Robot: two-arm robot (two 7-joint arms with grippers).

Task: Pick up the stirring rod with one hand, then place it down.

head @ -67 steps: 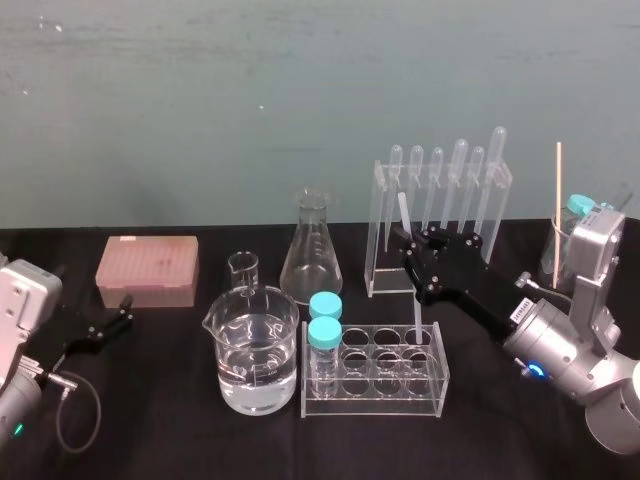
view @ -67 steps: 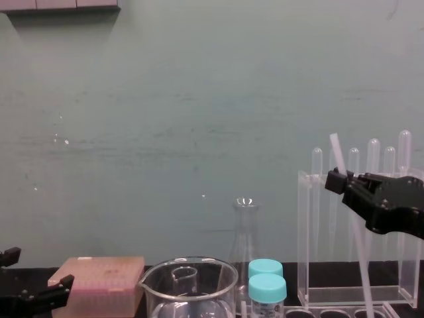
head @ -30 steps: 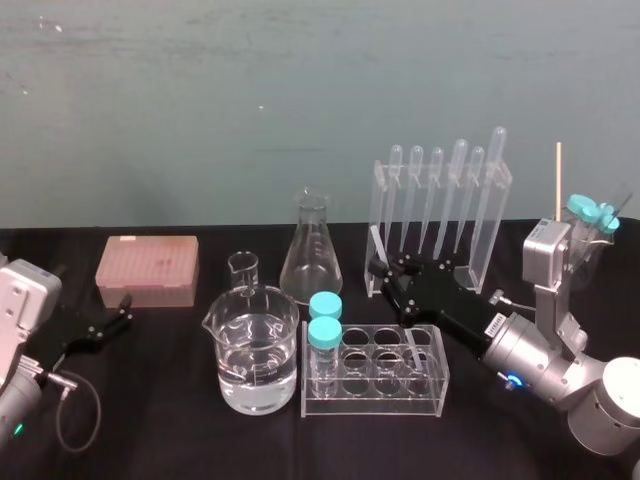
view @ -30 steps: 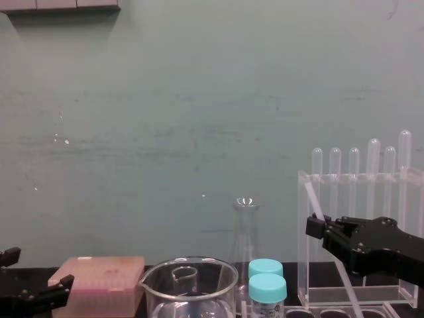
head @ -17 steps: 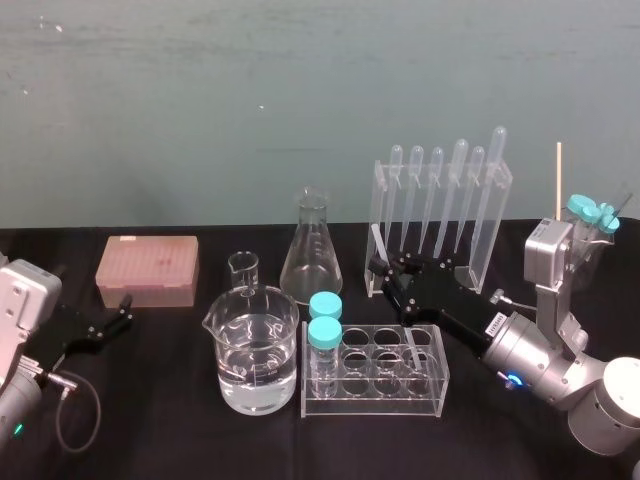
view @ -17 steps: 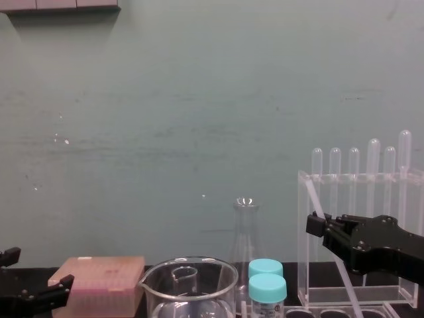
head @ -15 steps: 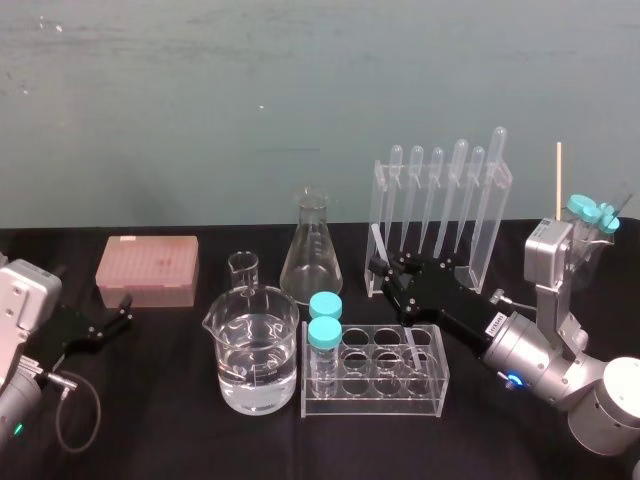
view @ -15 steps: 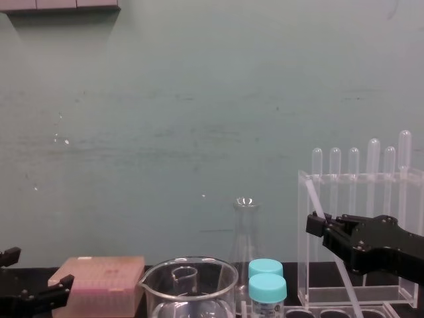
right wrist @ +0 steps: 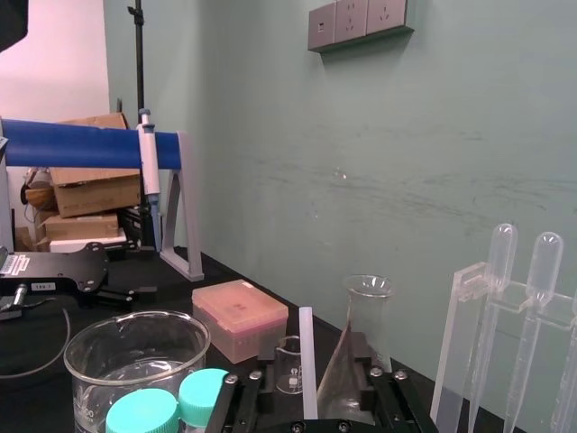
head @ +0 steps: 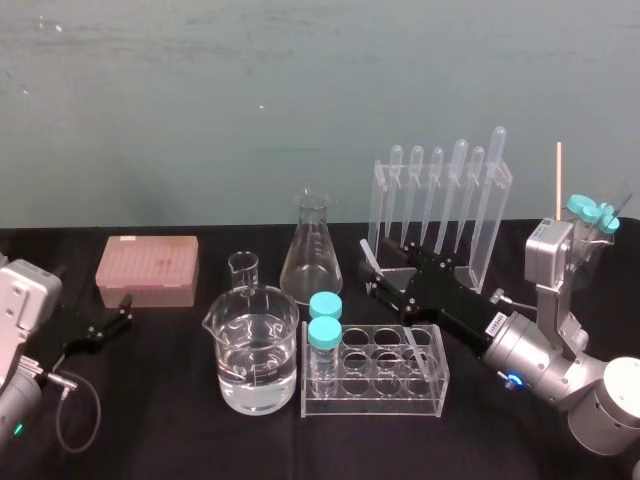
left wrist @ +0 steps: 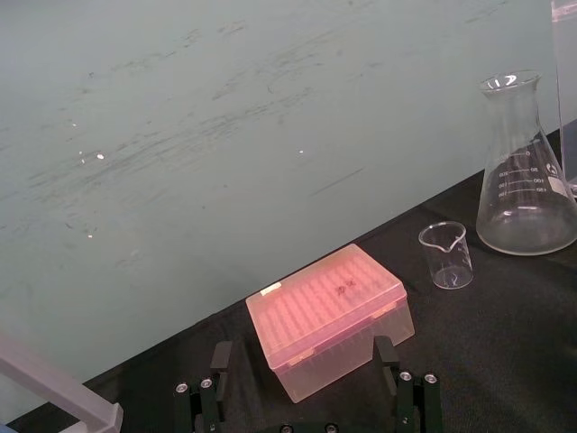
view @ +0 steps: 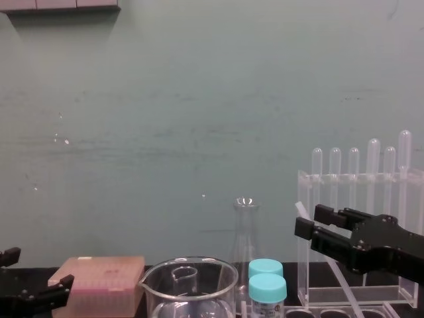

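Your right gripper [head: 372, 282], spread wide, straddles the stirring rod [head: 369, 256], which slants up from the tube rack [head: 372, 400]; the left gripper [head: 108, 325] idles well left of that rack.

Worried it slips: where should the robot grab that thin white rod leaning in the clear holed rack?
Probably grip the translucent white stirring rod by its upper shaft, since the clear holed rack holds its lower end; come from the robot's right, where the open right gripper straddles it.

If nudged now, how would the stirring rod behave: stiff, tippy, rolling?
Likely stiff: the stirring rod leans straight from the tube rack. Loose inside the open right gripper, it could tip sideways. Thin, smooth: probably rolls if laid flat. Left gripper parked by the pink box.
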